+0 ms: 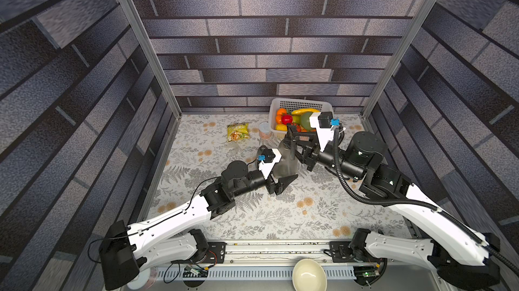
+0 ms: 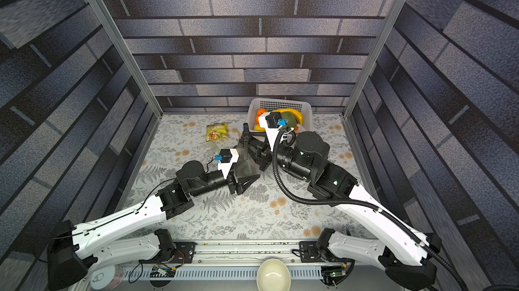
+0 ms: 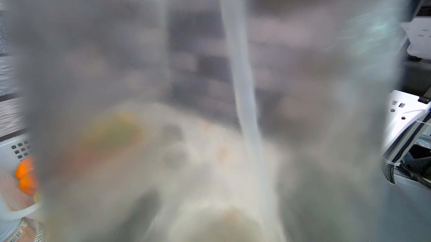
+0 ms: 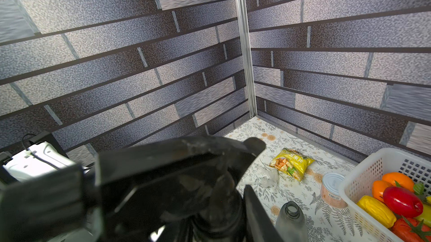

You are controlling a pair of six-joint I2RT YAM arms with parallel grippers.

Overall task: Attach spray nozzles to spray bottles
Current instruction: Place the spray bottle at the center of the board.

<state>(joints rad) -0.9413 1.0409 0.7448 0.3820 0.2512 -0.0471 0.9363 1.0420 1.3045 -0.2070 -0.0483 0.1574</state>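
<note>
The robot was putting the black nozzle (image 4: pixel 177 166) onto a spray bottle (image 1: pixel 285 163). The left pincer (image 1: pixel 288 170) was spread wide around the fat lower part of the bottle and held it up above the bench (image 1: pixel 280 219). The right pincer (image 1: pixel 297 146) was squeezed narrow on the black nozzle, right at the bottle's neck.

The thin tube (image 3: pixel 242 89) of the nozzle was already down inside the bottle. I could not tell if the collar was tight yet. My guess is that the next move was to twist the nozzle round while the left pincer held the bottle so it did not spin or tip.

The bottle was smoky grey and you could see through it a bit. It was wide at the bottom and thin at the top.

A second bottle (image 4: pixel 291 222) stood open on the bench near the tin can (image 4: pixel 332 191), with no nozzle on it. So there was more work left to do.
</note>
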